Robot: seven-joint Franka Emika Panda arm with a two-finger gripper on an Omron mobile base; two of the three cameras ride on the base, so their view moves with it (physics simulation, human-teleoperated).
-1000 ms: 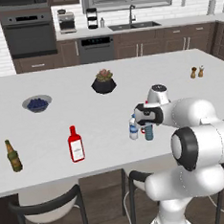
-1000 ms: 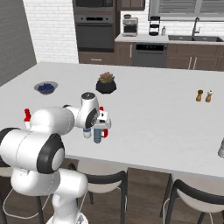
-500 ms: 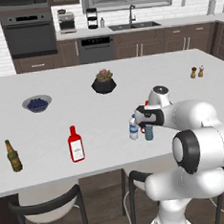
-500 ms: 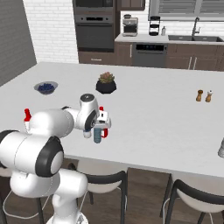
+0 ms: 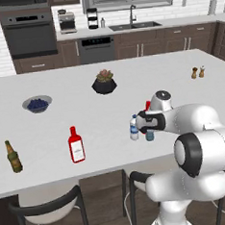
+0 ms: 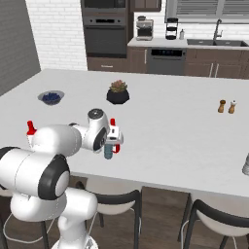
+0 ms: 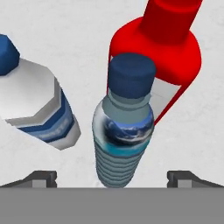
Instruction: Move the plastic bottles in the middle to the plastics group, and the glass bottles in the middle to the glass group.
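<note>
The gripper (image 7: 112, 177) is hanging right over the middle cluster near the front edge of the tabletop (image 5: 57, 119), and its two dark fingertips (image 7: 40, 178) are standing wide apart on either side of the blue-teal bottle (image 7: 124, 131), so the jaws are spread and not yet pressing on anything. That framing, with the ribbed body sitting squarely between the tips, suggests this bottle is the one being lined up for a grasp. The clear bottle (image 7: 37, 107) with the blue label is standing just beside it on one side, and the red bottle (image 7: 164, 52) is standing close behind it, partly hidden by the blue-teal one; the three are packed tightly because they are the unsorted pile in the middle. In the left base view the clear bottle (image 5: 133, 128) is showing just left of the hand, and the blue-teal bottle (image 5: 150, 136) is peeking out beneath it. Toward the left front of the tabletop, a second red bottle (image 5: 76, 145) and a dark olive-brown bottle (image 5: 12, 157) near the left edge are standing well apart from the cluster, apparently the glass group. A tight approach is probably needed, since the neighbours could be knocked over as the fingers are closing.
</note>
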